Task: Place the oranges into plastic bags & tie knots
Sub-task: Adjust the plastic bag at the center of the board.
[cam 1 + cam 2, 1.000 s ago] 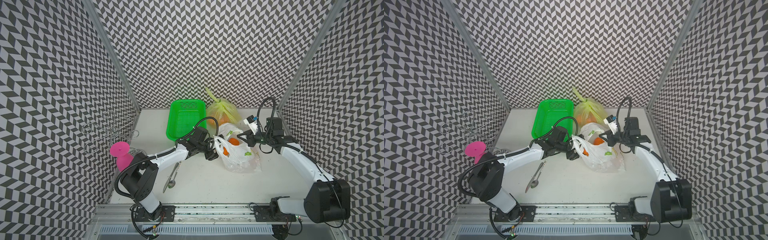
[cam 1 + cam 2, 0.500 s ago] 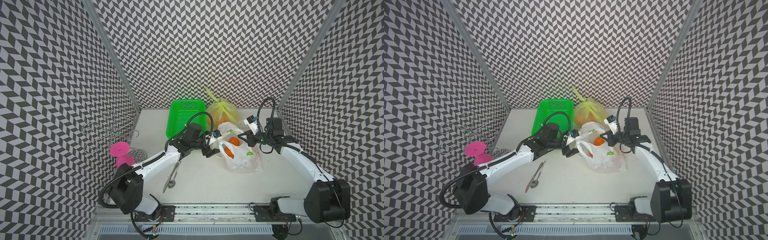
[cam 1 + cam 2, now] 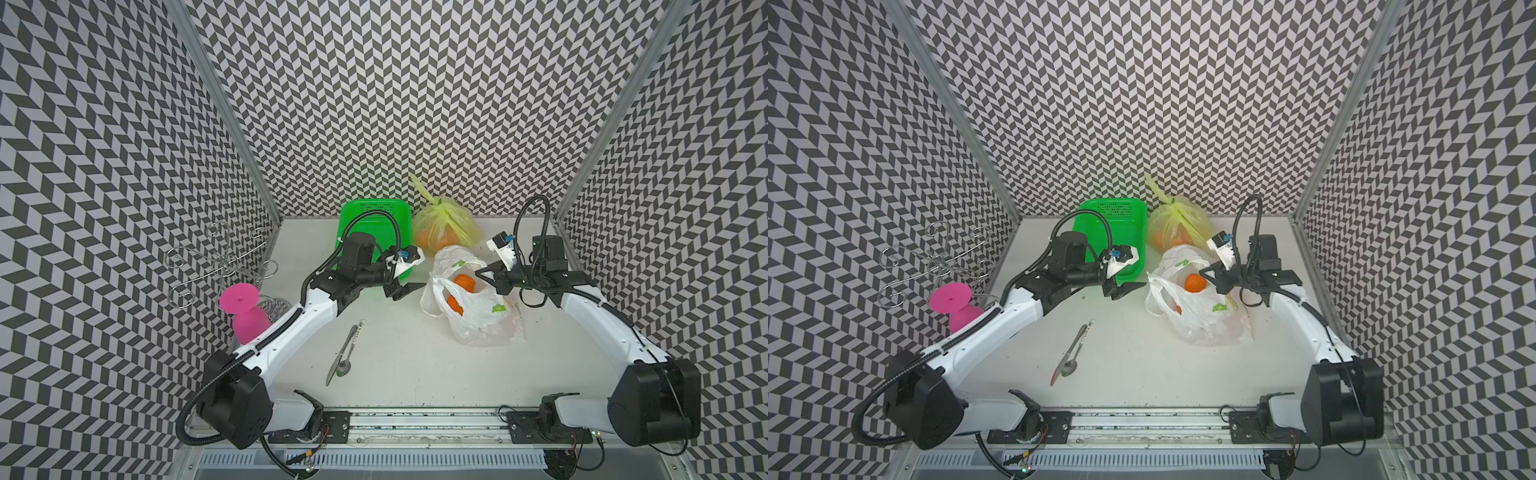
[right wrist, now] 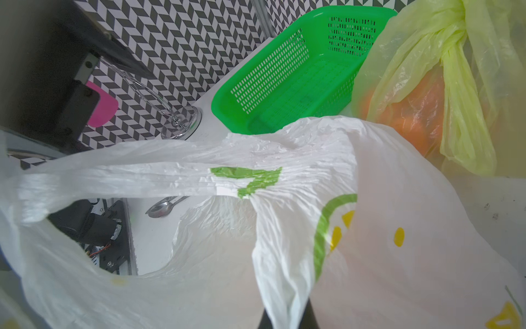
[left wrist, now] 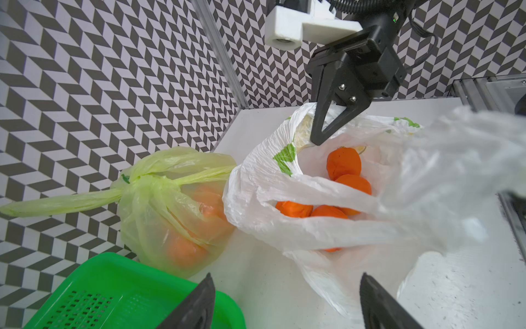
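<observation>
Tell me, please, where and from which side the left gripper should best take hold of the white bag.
Probably the free handle loop of the white bag, approached from the side of the green basket: it hangs slack toward the open left gripper, while the right gripper pinches the opposite handle. Clamp the flat strip crosswise.

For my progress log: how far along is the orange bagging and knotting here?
Done: the yellow-green bag holds oranges and its knot is tied. In hand: the white bag holds oranges, mouth open; the right gripper is shut on its handle, the left gripper is open beside it, holding nothing. Left: knot the white bag's handles.
</observation>
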You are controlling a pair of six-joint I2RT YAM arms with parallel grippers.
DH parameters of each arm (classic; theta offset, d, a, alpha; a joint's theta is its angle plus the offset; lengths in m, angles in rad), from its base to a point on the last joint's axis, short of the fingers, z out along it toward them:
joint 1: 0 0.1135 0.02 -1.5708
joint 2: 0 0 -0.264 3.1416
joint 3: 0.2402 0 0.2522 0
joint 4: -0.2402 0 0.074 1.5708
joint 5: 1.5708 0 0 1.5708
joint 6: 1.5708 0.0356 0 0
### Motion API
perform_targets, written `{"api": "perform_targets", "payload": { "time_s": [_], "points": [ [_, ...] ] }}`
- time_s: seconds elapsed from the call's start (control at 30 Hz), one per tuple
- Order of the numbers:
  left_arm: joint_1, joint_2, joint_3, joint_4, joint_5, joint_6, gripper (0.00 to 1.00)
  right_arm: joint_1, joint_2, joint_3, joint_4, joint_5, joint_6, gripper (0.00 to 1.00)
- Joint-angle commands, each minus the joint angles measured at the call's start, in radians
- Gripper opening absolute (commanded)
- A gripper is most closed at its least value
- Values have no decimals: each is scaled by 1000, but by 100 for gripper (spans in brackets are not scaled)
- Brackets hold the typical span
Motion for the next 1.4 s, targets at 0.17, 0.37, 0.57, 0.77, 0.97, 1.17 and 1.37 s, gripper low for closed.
{"api": "perform_targets", "payload": {
  "time_s": [0.17, 0.37, 0.57, 0.77, 0.97, 1.17, 1.37],
  "points": [
    [-53, 160, 171, -78, 99, 101, 78, 5, 7, 9, 26, -39, -20, 0],
    [-72, 179, 188, -102, 118, 146, 77, 5, 19, 17, 18, -41, -22, 0],
    [-72, 141, 150, -166, 82, 277, 80, 5, 21, 25, 10, -43, -25, 0],
    [-83, 129, 127, -152, 139, 297, 81, 5, 34, 27, 7, -50, -24, 0],
    [-111, 146, 119, -51, 160, 206, 75, 6, 50, 28, 1, -54, -27, 0],
    [-84, 141, 113, 14, 155, 65, 40, 6, 46, 42, -13, -34, -37, 0],
    [-3, 56, 83, 41, 185, -125, 1, 5, 49, 132, -49, -7, -72, 10]
  ]
}}
